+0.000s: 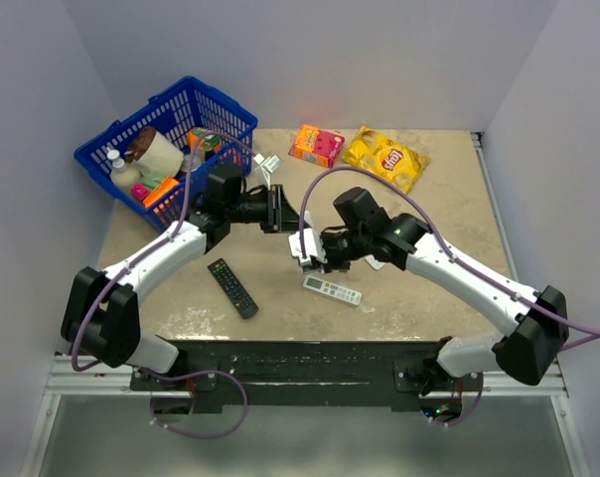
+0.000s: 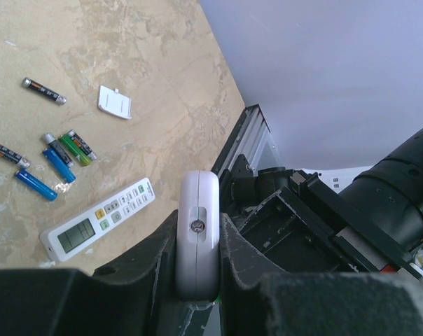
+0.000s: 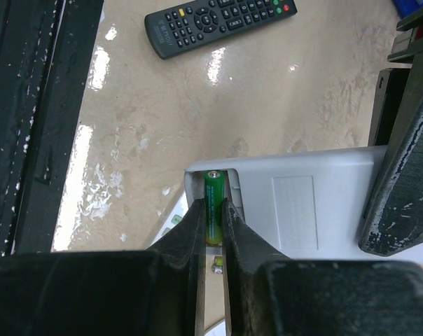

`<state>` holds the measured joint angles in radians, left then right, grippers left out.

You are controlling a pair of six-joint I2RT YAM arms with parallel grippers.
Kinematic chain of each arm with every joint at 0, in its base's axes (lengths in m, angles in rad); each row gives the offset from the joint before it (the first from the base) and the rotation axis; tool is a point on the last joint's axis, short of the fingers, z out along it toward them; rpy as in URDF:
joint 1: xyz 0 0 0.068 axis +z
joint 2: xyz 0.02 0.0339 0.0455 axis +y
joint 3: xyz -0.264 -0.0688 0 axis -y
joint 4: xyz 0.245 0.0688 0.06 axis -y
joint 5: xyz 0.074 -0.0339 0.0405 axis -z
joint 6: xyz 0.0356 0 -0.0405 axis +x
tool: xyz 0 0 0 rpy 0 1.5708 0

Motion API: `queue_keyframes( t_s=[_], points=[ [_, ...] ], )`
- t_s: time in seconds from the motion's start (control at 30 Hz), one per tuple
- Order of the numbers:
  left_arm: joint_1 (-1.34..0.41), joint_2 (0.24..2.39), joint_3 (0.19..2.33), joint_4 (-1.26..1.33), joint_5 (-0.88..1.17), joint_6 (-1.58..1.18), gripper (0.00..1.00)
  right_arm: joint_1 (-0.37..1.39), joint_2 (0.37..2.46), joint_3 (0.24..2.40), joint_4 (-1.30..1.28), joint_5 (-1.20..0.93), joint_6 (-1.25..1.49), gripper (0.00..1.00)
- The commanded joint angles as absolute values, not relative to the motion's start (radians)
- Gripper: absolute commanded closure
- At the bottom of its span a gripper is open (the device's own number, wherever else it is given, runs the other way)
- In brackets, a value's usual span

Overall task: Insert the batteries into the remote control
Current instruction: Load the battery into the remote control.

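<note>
My left gripper [image 2: 197, 246] is shut on the remote control [image 2: 197, 231], a short white body held edge-on above the table. From the right wrist I see its plain back [image 3: 302, 203] with the battery bay open at one end. A green battery [image 3: 213, 199] lies in that bay, and my right gripper [image 3: 213, 225] pinches it from both sides. From above, both grippers meet over the table's middle at the remote control [image 1: 304, 245]. Loose batteries lie on the table: two blue [image 2: 36, 184], one green [image 2: 77, 148], dark ones [image 2: 43, 91]. A small white battery cover [image 2: 115, 102] lies near them.
A slimmer white remote [image 1: 332, 290] lies just under the grippers and a long black remote [image 1: 231, 287] to its left. A blue basket [image 1: 171, 139] of groceries stands at the back left. An orange box [image 1: 317, 145] and a yellow chip bag [image 1: 385, 157] lie at the back.
</note>
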<state>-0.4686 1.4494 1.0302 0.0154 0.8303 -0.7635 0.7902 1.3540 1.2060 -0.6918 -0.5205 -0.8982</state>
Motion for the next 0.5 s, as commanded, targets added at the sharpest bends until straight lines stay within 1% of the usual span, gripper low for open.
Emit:
queue_keyframes(
  t_s=[0.0,0.2,0.47],
  points=[
    [-0.466,1.399,1.035,0.184,0.926,-0.888,1.0,0.792,1.33,1.157,-0.634,-0.564,-0.874,0.89],
    [-0.451,1.379,1.032,0.186,0.972,-0.894,1.0,0.775,1.289,1.117,-0.603,-0.571,-0.87,0.89],
    [-0.44,1.376,1.035,0.158,0.994,-0.887,1.0,0.773,1.276,1.124,-0.617,-0.588,-0.893,0.89]
  ],
)
